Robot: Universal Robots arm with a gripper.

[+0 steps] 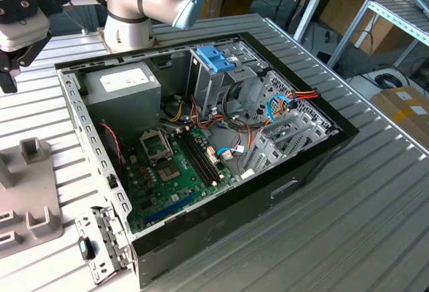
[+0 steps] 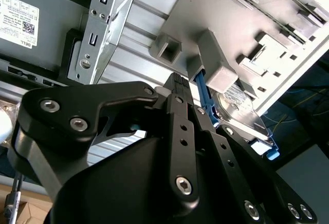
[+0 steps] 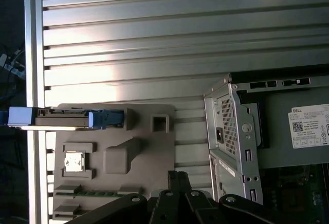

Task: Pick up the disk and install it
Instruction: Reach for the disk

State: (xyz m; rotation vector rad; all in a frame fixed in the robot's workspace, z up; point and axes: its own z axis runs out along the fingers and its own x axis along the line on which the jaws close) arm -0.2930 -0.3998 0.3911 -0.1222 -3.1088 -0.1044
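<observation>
Black gripper (image 3: 180,175) pressed together, empty; blue-framed silver disk (image 3: 61,117) on edge in grey plastic holder (image 1: 40,198), exterior view's left.

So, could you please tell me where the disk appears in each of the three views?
Exterior view: the grey fixture that holds it lies at the exterior view's left edge.
First wrist view: the disk stands on edge in that fixture, in line with its hollow square post.
Second wrist view: the disk stands behind the fixture's solid block.
Shared landmark: the hollow square post.
</observation>
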